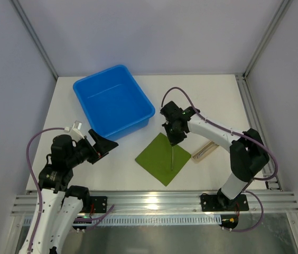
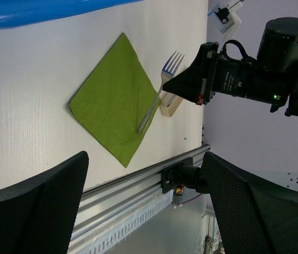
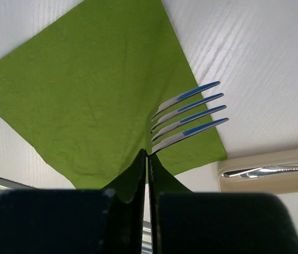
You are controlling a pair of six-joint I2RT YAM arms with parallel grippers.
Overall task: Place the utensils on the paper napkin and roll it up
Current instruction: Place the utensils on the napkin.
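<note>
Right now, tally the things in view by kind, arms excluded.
Blue bin: 1
Green napkin: 1
Fork: 1
Beige holder: 1
Silvery piece in it: 1 visible
Total: 5

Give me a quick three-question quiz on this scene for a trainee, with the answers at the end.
1. True or false: the right gripper is shut on the fork.
2. Which colour is the paper napkin? A red, B green, C white.
3. Fill in the blank: the left gripper stands ___, with nothing between its fingers.
Key: 1 true; 2 B; 3 open.
</note>
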